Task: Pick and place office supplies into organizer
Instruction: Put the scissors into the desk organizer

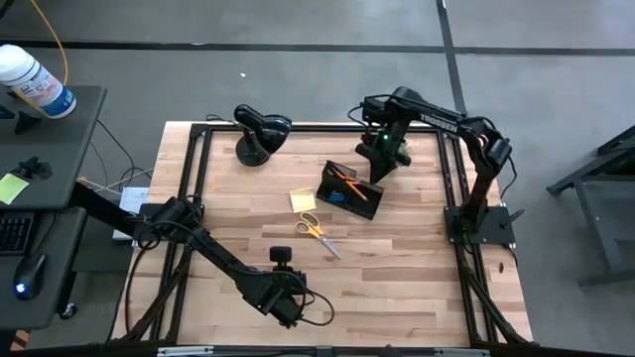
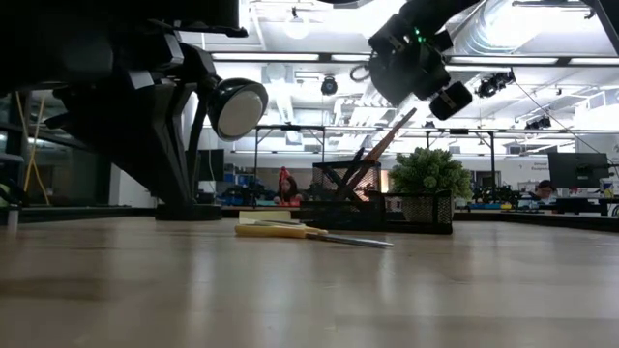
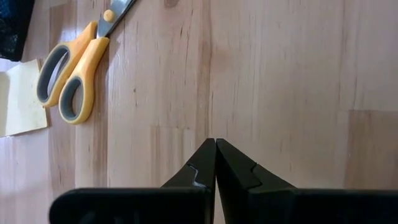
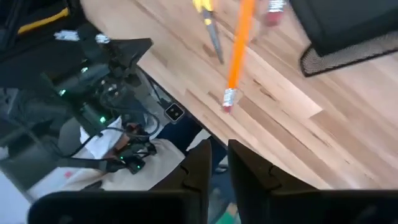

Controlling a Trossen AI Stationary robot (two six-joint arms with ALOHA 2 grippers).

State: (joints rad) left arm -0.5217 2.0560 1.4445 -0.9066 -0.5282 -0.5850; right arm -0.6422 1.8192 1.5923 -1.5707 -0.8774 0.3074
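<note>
Scissors (image 1: 317, 231) lie mid-table, long axis slanting toward the right edge, handles nearest the left gripper (image 1: 288, 302), whose jaws are shut and empty. The right gripper (image 1: 380, 149), slightly parted and holding nothing, hangs above the organizer (image 1: 349, 188) by the far edge.

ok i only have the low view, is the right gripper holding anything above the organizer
observer: no, the right gripper is slightly open and empty; the orange pencil is clear of it.
operator: and the left gripper
observer: the left gripper is shut and empty, near the front edge of the table.
operator: sticky pad in yet
observer: no, the sticky-note pad lies flat between the scissors and the organizer.
</note>
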